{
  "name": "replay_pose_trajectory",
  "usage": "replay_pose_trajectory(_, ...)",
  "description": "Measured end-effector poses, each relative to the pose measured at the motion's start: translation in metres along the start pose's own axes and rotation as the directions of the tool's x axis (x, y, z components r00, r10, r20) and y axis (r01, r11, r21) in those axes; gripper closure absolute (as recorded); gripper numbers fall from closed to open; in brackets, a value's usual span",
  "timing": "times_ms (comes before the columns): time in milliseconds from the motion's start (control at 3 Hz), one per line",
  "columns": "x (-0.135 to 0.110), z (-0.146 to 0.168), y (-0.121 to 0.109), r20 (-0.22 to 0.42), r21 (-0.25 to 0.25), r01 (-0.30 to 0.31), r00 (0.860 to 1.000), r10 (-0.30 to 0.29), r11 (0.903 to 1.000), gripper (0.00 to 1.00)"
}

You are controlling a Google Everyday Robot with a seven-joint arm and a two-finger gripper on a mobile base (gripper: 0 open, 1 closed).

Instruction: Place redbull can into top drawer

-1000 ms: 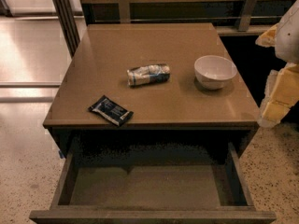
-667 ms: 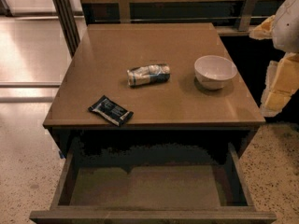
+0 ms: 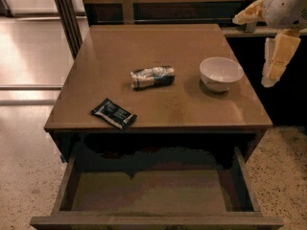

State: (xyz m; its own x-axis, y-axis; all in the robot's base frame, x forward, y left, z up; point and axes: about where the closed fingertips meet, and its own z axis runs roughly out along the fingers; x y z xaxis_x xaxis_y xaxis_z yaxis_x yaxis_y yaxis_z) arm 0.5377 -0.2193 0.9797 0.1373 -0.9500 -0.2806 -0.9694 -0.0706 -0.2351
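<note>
The redbull can (image 3: 152,77) lies on its side near the middle of the brown table top (image 3: 124,47), silver and dark blue. The top drawer (image 3: 153,195) is pulled out below the table's front edge, and nothing shows inside it. My gripper (image 3: 263,36) hangs in the air at the upper right, beyond the table's right edge and to the right of the bowl. Its pale fingers (image 3: 278,56) are spread apart and hold nothing. It is well clear of the can.
A white bowl (image 3: 221,73) stands on the table's right side. A flat black-and-blue snack packet (image 3: 113,113) lies near the front left corner. A dark counter runs behind and to the right of the table. Shiny floor lies to the left.
My gripper has shifted slightly left at the right edge of view. The can, bowl, packet and drawer have not moved.
</note>
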Motion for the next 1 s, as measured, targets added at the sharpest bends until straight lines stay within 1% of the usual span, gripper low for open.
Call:
replay_pose_trajectory(333,-0.002,-0.015,-0.024,0.013,0.085,0.019,1.000,-0.021,0.9962,0.00)
replay_pose_trajectory(667,-0.001,-0.004,-0.029,0.023,0.094,0.024,0.999,-0.026,0.9953,0.00)
replay_pose_trajectory(1000,-0.008,0.028,-0.051,0.082,0.049,0.082,0.993,-0.085,0.9955,0.00)
